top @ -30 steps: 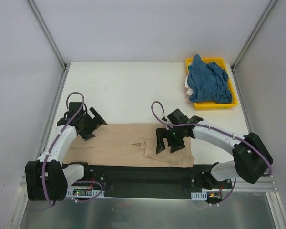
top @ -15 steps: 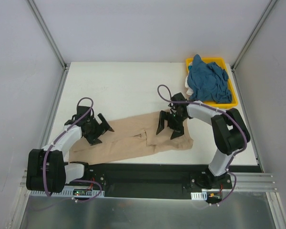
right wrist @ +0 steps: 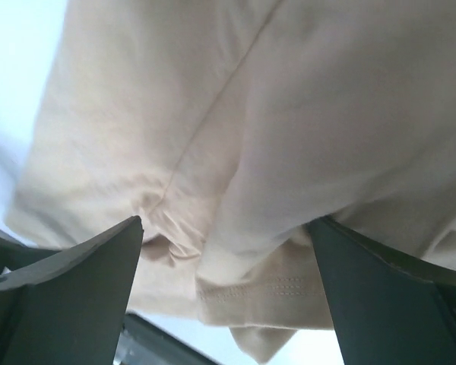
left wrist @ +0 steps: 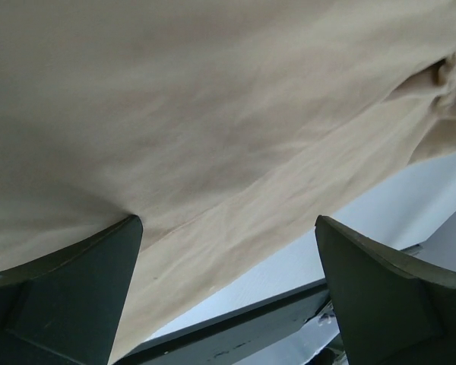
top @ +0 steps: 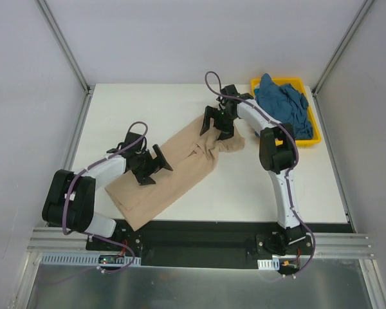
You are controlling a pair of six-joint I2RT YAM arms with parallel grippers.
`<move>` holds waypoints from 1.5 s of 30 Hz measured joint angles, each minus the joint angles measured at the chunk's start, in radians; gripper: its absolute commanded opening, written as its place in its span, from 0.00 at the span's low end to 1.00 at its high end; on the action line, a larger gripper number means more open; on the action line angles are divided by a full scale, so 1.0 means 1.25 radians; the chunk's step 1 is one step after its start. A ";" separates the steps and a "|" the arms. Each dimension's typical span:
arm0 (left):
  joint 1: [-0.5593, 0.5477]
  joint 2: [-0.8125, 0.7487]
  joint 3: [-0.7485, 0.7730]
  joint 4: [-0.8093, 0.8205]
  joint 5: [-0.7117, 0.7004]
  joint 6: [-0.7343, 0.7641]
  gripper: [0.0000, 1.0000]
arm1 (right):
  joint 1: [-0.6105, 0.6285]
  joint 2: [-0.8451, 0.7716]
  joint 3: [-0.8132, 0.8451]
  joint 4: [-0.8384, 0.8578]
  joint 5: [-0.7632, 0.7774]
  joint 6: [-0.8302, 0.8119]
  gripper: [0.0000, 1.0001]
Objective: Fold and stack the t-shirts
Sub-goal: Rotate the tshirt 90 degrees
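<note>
The tan-beige t-shirt (top: 174,170) lies in a long folded strip, diagonal from near left to far right on the white table. My left gripper (top: 153,167) sits over its near-left part, fingers spread wide; in the left wrist view (left wrist: 226,224) the tan cloth (left wrist: 213,114) fills the space between the fingers. My right gripper (top: 217,125) sits over the bunched far-right end, also spread wide; the right wrist view (right wrist: 224,224) shows a hemmed fold of the tan shirt (right wrist: 289,114) between its fingers. The teal-blue t-shirt (top: 283,112) lies crumpled in the tray.
A yellow plastic tray (top: 289,143) stands at the far right corner, just right of my right gripper. A black rail (left wrist: 235,319) runs along the table's near edge. Grey walls with metal posts close in the sides and back.
The tan shirt swung from lying along the near edge to a diagonal. My right gripper moved far back toward the tray with the shirt's right end. My left gripper moved right and slightly forward.
</note>
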 measured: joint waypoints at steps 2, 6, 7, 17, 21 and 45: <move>-0.038 0.026 0.018 0.012 0.002 -0.013 0.99 | 0.000 0.071 0.122 -0.027 -0.004 -0.013 0.96; -0.121 0.097 0.075 0.029 0.021 -0.034 0.99 | -0.004 0.178 0.293 -0.001 -0.060 -0.003 0.97; -0.146 0.123 0.099 0.032 0.031 -0.039 0.99 | -0.006 0.188 0.301 0.027 -0.081 0.008 0.96; -0.309 0.325 0.317 0.077 0.095 -0.058 0.99 | -0.011 0.256 0.373 0.269 -0.027 -0.007 0.97; -0.333 0.330 0.331 0.086 0.099 -0.058 0.99 | -0.017 0.248 0.372 0.322 0.080 -0.128 0.96; -0.269 -0.217 0.004 -0.057 -0.030 -0.012 0.99 | 0.124 -0.526 -0.521 0.295 0.132 -0.177 0.97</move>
